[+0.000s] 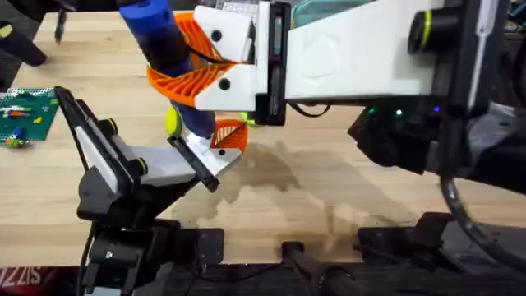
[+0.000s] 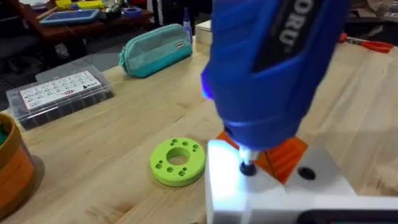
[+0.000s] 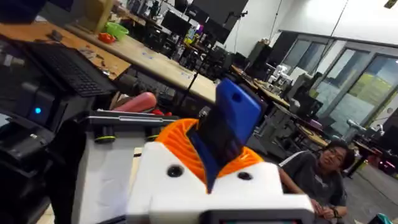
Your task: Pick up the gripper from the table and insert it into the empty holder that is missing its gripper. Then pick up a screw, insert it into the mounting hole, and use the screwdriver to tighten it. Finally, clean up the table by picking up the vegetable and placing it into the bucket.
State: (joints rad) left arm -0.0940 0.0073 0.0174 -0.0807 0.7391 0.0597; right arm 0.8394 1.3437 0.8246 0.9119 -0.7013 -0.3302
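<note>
Right gripper [image 1: 197,62]: large white claw with orange ribbed pads, pinching the blue screwdriver [image 1: 156,37] so it can be steered onto the screw.

Screwdriver [image 2: 267,68]: long axis near upright, slightly tilted; dark tip [image 2: 247,168] pointing down, lit by its own lamp, seated at a mounting hole. Judged: tightening step under way.

Left gripper [image 1: 197,160]: white fingers with orange ribbed pads, themselves the work under the screwdriver tip; whether spread or pressed together, cannot tell.

Holder [image 2: 273,193]: white part of the left gripper under the tip, orange wedge [image 2: 283,155] already fitted.

Bucket [image 2: 12,168]: orange, well apart at table edge.

Green ring disc [image 2: 178,161]: flat, just beside holder.
</note>
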